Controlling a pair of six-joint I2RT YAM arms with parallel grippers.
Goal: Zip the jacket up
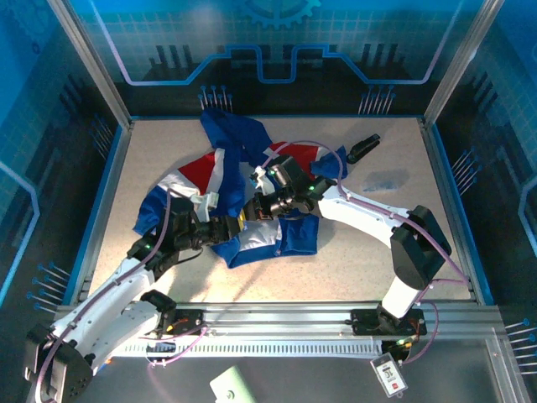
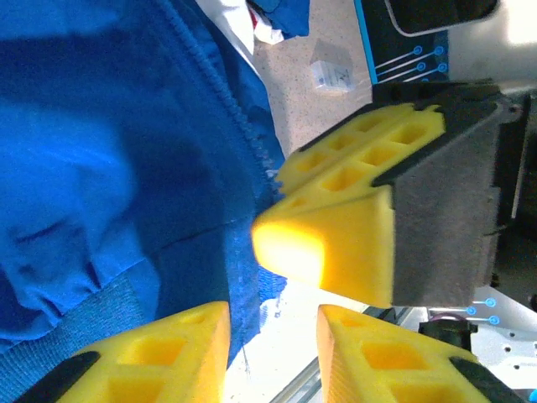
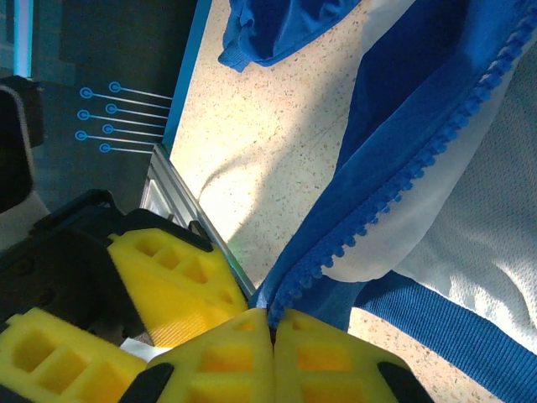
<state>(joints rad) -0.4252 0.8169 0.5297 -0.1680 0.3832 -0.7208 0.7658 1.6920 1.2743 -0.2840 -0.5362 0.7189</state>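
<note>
Blue jacket (image 2: 92,168), zipper teeth (image 2: 226,101), left pincer (image 2: 273,353) spread, right pincer (image 2: 284,206) beside

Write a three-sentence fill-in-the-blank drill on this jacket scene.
1. The right gripper is ____ on the jacket at its zipper edge.
2. The left gripper is ____, holding nothing.
3. The zipper teeth are ____ in colour.
Missing words: shut; open; blue.

The jacket (image 1: 233,138), royal blue with red panels and white stripes, is laid crumpled at the middle of the table (image 1: 377,243); its zipper teeth (image 3: 403,189) are left unjoined, with white lining exposed.
</note>
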